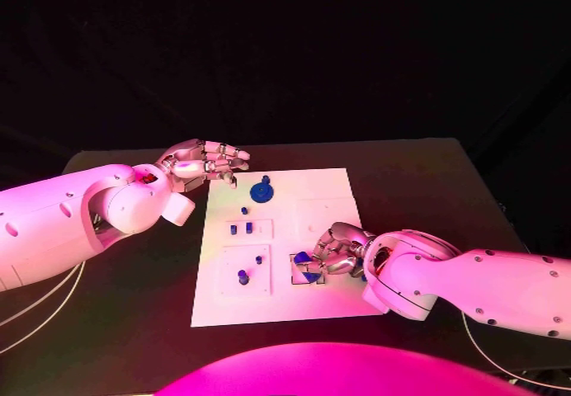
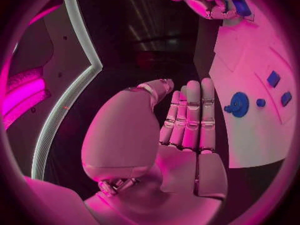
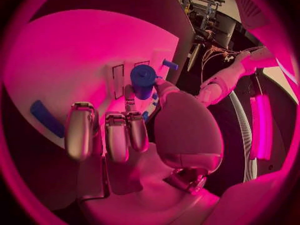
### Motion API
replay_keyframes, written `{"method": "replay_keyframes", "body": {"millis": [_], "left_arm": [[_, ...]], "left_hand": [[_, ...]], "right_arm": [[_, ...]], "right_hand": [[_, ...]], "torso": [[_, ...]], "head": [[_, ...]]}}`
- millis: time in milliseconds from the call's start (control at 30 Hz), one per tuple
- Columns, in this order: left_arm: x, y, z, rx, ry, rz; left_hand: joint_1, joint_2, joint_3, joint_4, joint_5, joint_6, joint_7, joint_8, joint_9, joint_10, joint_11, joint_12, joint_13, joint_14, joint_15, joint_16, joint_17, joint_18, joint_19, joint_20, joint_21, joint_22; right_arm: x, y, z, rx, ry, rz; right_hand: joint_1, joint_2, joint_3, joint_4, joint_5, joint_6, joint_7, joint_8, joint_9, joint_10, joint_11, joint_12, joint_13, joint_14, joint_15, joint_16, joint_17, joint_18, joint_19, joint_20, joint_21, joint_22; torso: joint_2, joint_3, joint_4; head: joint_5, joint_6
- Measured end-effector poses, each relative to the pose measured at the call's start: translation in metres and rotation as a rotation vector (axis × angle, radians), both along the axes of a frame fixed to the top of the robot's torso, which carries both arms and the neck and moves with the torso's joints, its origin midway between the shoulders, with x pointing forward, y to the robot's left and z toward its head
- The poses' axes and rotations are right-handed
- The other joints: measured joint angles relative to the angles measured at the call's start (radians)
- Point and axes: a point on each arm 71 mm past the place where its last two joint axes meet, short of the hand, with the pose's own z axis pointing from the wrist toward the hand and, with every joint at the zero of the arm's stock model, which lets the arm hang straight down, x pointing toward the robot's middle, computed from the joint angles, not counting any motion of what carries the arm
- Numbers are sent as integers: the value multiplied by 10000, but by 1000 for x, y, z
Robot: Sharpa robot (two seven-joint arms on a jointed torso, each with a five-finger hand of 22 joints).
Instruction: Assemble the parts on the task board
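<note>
In the head view the task board (image 1: 321, 305) lies in the middle of the counter (image 1: 131, 330), with the right hand (image 1: 337, 250) down on its near right part, fingers bunched at a single blue cylinder (image 1: 304, 258); whether it actually pinches it there I cannot tell. The left hand (image 1: 205, 161) hovers at the board's far left corner, fingers fairly straight and holding nothing, close to the blue gear (image 1: 261, 194). The risk I judge here is that the bunched right fingers nudge neighbouring pieces out of their recess, or drag the board across the counter, since nothing pins it. In the left wrist view the left hand (image 2: 181, 135) shows its fingers fairly straight and together, palm empty, with the gear (image 2: 239, 105) and small blue parts (image 2: 273, 78) well apart from it on the board (image 2: 250, 140); it is too far off to steady anything. In the right wrist view the right hand (image 3: 125, 135) has its fingers bent down over the board (image 3: 75, 65) and a blue cylindrical part (image 3: 143, 80) just beyond the fingertips, seemingly touching one; a loose contact could tip or drop it.
</note>
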Motion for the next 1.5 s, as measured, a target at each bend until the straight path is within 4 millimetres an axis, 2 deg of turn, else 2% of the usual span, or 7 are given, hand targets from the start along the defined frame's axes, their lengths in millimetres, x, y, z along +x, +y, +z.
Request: {"method": "replay_keyframes", "body": {"millis": [100, 333, 467, 733, 1100, 1233, 1500], "left_arm": [[0, 0, 0, -1, 4, -7], [0, 0, 0, -1, 14, -24], [0, 0, 0, 1, 20, -29], [0, 0, 0, 5, 28, -37], [0, 0, 0, 8, 37, -45], [0, 0, 0, 12, 40, -43], [0, 1, 0, 22, 45, -31]], "left_hand": [[0, 0, 0, 0, 0, 0, 0, 0, 0, 0, 0, 0, 0, 0, 0, 0, 0, 0, 0, 0, 0, 0], [0, 0, 0, 0, 0, 0, 0, 0, 1, 0, 0, 0, 0, 0, 0, 0, 0, 0, 0, 0, 0, 0], [0, 0, 0, 0, 0, 0, 0, 0, 1, 0, 0, 0, 0, 0, 0, 0, 0, 0, 0, 0, 0, 0], [0, 0, 28, -28, 0, -37, -37, 49, -22, -38, 38, 41, -29, 0, 0, 0, -8, 0, 0, 0, 0, 0], [0, 0, 28, -28, 0, -37, -37, 49, -21, -37, 37, 40, -28, 0, 0, 0, -8, 0, 0, 0, 0, 0], [0, 0, 28, -28, 0, -36, -36, 49, -21, -37, 37, 40, -28, 0, 0, 0, -8, 0, 0, 0, 0, 0], [0, 0, 28, -28, 0, -36, -36, 49, -20, -37, 37, 39, -27, 0, 0, 0, -7, -1, 0, 0, 0, 0]], "right_arm": [[1, 1, 0, -44, -56, 6], [3, 3, -1, -115, -195, 42], [2, 5, -1, -122, -235, 107], [2, 6, -1, -157, -292, 223], [1, 4, -1, -210, -349, 324], [-1, 1, 1, -193, -385, 347], [-8, -4, 5, -105, -391, 522]], "right_hand": [[-144, -12, -83, -8, 0, 58, -58, 22, 257, 0, 0, 0, 0, 0, 0, 0, 0, 0, 0, 0, 0, -1], [-619, 94, -369, 1, 0, 266, -227, 76, 315, 1, 0, 0, -1, 0, 0, 0, -1, 0, 0, 0, -1, -1], [-1226, 202, -782, 10, 4, 392, -433, 198, 397, 1, -1, -32, -1, 0, 0, 0, -2, 0, 0, 1, -1, -2], [-1718, 360, -2150, 20, 5, 201, -351, 267, 429, 0, -1, -274, -1, 0, 0, 0, -3, 0, 0, 1, -211, -3], [-1704, 444, -2588, 13, 5, 105, -325, 267, 439, -1, 0, -427, -1, -1, 0, -1, -4, 0, 0, 1, -353, -3], [-1309, 809, -2609, -8, 5, 90, -309, 266, 449, -1, 0, -428, -1, -1, 0, -1, -4, 0, 0, 2, -353, -4], [-479, 812, -2609, -8, 5, 55, -344, 297, 449, -1, 0, -427, -1, -1, 0, -1, -4, 0, 0, 2, -272, 4]], "torso": [[-1, 0, 0], [0, 0, 6], [0, 1, 6], [0, 4, 0], [-1, 5, -6], [-1, 8, -2], [-4, 8, -5]], "head": [[4, 14], [1, 35], [-1, 39], [20, 41], [40, 35], [51, 46], [89, 58]]}}
